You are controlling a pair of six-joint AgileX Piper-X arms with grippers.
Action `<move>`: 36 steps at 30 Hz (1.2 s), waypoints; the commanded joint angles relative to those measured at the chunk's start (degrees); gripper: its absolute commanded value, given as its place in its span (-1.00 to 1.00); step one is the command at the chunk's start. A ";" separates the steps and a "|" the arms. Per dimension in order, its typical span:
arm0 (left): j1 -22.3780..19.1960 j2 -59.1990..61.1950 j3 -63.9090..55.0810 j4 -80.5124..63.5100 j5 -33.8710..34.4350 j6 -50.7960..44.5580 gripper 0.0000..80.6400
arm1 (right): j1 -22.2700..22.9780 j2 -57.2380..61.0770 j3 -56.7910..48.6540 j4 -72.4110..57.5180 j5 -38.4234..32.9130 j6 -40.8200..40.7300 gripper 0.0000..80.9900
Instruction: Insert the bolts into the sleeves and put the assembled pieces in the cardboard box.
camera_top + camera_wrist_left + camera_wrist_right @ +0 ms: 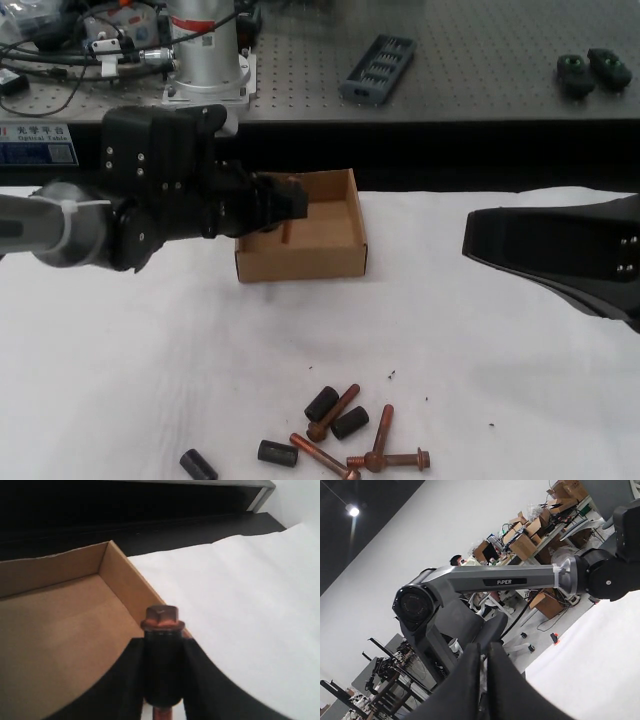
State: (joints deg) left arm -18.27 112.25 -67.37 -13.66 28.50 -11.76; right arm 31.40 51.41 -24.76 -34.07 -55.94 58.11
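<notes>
Near edge: three loose black cylindrical sleeves (277, 453) and four copper-coloured hex-head bolts (333, 412) lie in a cluster at near centre, several touching or crossing. One more sleeve lies apart to the left.
Ground: a white cloth (150, 380) covers the bench. A wide bare stretch of it lies between the cluster and the box, and more lies on either side of the cluster.
Box: the open-topped brown cardboard box (300, 262) sits at centre toward the cloth's far edge, its walls upright and its near wall facing the cluster.
Left tool: the left tool (162, 652) reaches in from the left and hangs over the box's open top. It is clenched on a black sleeve (161, 675) that has a copper bolt (162, 616) through it. The bolt's hex head stands clear past the fingertips, close to the line of the box's wall.
Right tool: the right tool (484, 651) hangs over the cloth at the right, well apart from the box, with open cloth between them. Its fingers are pressed together with nothing between them.
Far: beyond the cloth's far edge runs a dark strip, then a perforated metal table carrying a dark slotted tray (378, 66).
</notes>
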 commanded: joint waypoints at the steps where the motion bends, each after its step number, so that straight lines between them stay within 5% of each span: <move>1: 0.71 0.63 -3.02 1.45 0.31 3.40 -0.99 | -0.27 -0.44 -0.27 0.41 0.13 -0.10 -0.87; 17: 2.51 5.10 -11.56 14.22 -2.59 13.13 -0.97 | -0.27 -0.44 -0.27 0.80 1.41 0.15 -0.87; 27: 2.51 5.10 -11.94 16.89 -2.39 13.81 -0.15 | -0.27 -0.44 -0.27 0.80 1.41 0.15 -0.87; 36: 2.51 4.61 -11.94 16.11 -2.02 11.12 -0.14 | -0.27 -0.44 -0.27 0.80 1.41 0.15 -0.87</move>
State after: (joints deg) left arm -15.83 117.36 -78.54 3.40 25.88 1.28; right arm 31.40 51.41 -24.76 -33.45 -54.68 58.24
